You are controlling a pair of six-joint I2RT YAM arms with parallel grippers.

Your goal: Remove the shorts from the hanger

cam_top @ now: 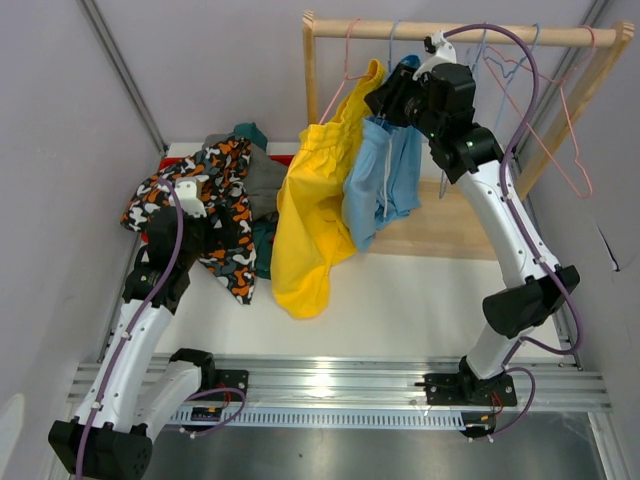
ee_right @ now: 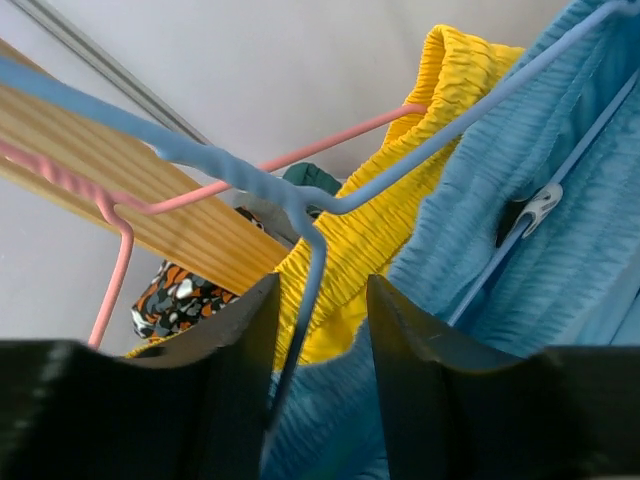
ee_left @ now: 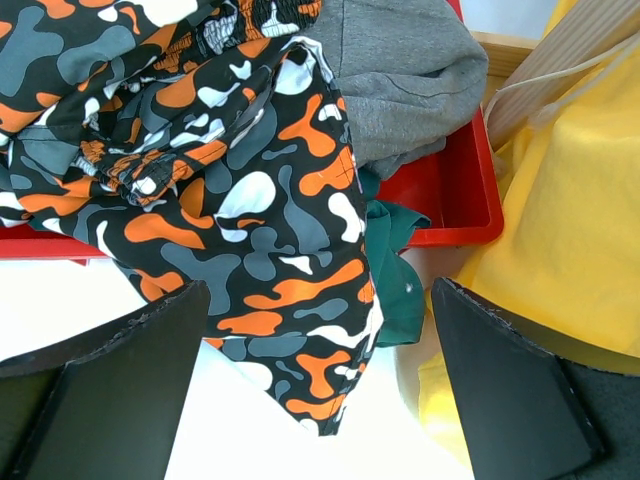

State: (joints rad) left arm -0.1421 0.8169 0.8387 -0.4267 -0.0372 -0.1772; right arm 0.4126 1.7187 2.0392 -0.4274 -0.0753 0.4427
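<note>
The yellow shorts (cam_top: 310, 215) and the light blue shorts (cam_top: 385, 180) hang on hangers from the wooden rail (cam_top: 470, 32). My right gripper (cam_top: 388, 100) is up at their waistbands. In the right wrist view it (ee_right: 322, 290) is open, and an arm of the blue hanger (ee_right: 305, 290) runs between its jaws, close to the left finger. The yellow (ee_right: 400, 200) and blue (ee_right: 540, 280) waistbands lie behind it. The camouflage shorts (ee_left: 250, 200), grey shorts (ee_left: 400, 70) and teal shorts (ee_left: 390, 270) lie piled at the left. My left gripper (ee_left: 318, 290) hangs open above the camouflage shorts and holds nothing.
The pile rests in a red tray (ee_left: 465, 200) at the back left. Several empty wire hangers (cam_top: 560, 110) hang on the right of the rail. A pink hanger (ee_right: 115, 260) carries the yellow shorts. The rack's wooden base (cam_top: 440, 230) lies under the hanging shorts.
</note>
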